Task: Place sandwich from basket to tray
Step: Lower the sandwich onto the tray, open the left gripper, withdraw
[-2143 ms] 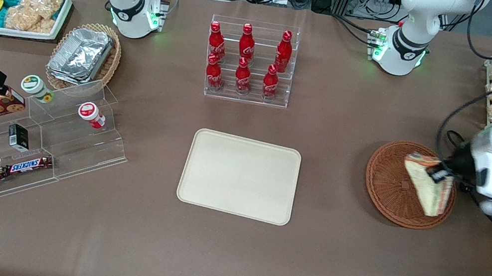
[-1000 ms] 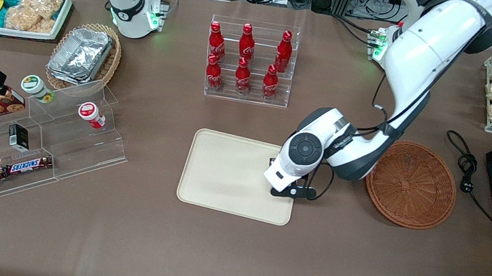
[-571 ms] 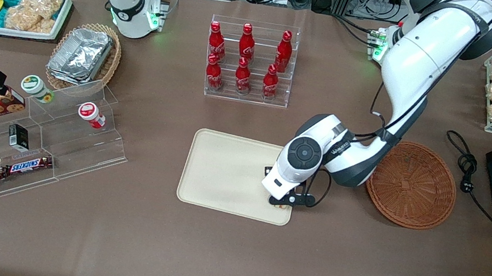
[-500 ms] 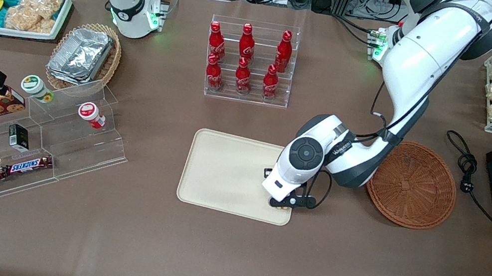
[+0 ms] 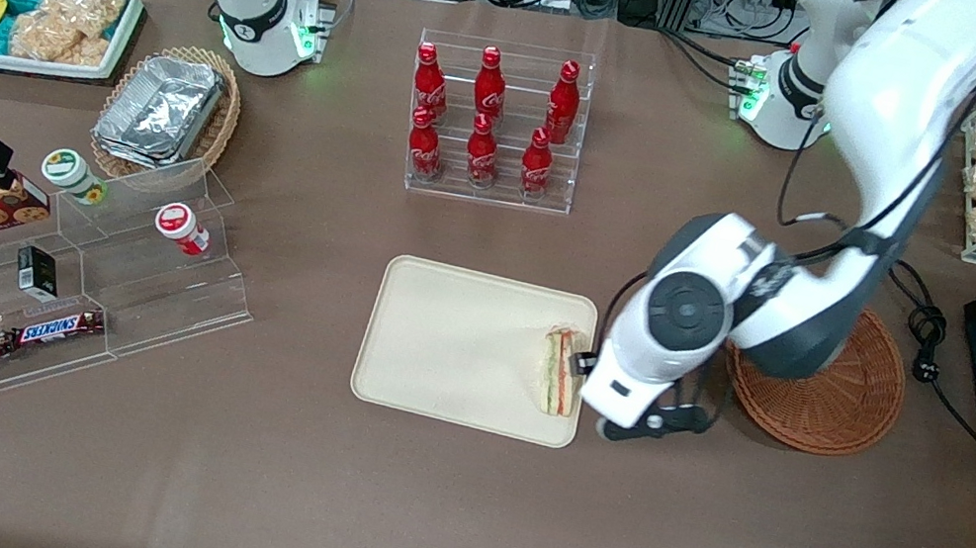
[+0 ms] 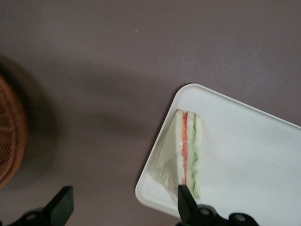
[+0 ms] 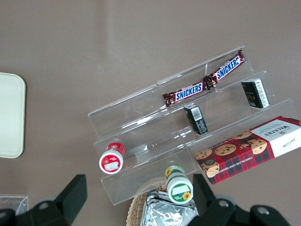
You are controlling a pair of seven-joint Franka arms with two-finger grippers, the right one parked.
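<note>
Sandwich point(image 5: 560, 370) now lies on the tray point(image 5: 455, 349), at its edge toward the basket point(image 5: 838, 396), filling edge up. Half a second ago it was still hidden under the wrist; now it's released. Jaws point(image 6: 123, 207) are apart, empty, lifted above the sandwich and shifted off over the desk point(image 5: 447, 508) between tray and basket. Basket holds nothing visible. Placement looks done; only retreat remains. Bottle rack point(image 5: 494, 125) sits well clear of the jaws.
</note>
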